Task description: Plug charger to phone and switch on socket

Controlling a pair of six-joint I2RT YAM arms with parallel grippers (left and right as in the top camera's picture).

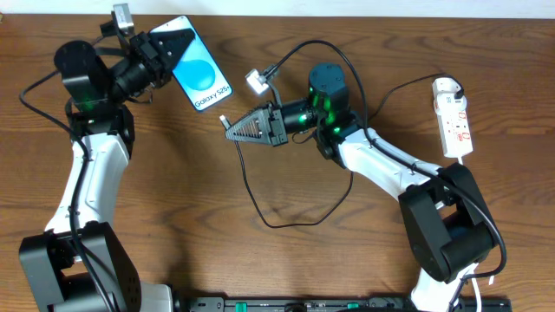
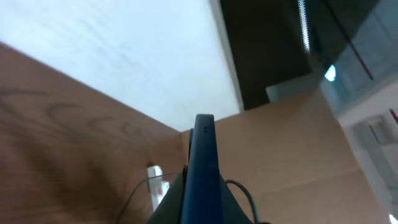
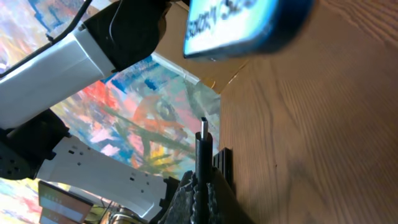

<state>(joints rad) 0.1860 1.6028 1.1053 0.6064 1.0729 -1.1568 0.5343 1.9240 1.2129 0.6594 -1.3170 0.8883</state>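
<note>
The phone, its blue screen reading "Galaxy S25+", is held off the table at the back left, with my left gripper shut on its upper end. In the left wrist view the phone shows edge-on between the fingers. My right gripper is shut on the charger near its small plug tip, a short way below the phone's lower end. In the right wrist view the charger tip points up toward the phone without touching it. The black cable loops over the table. The white socket lies at the far right.
The socket's thick white cord runs down behind the right arm's base. The left arm's white link fills the right wrist view's upper left. The socket and cable show low in the left wrist view.
</note>
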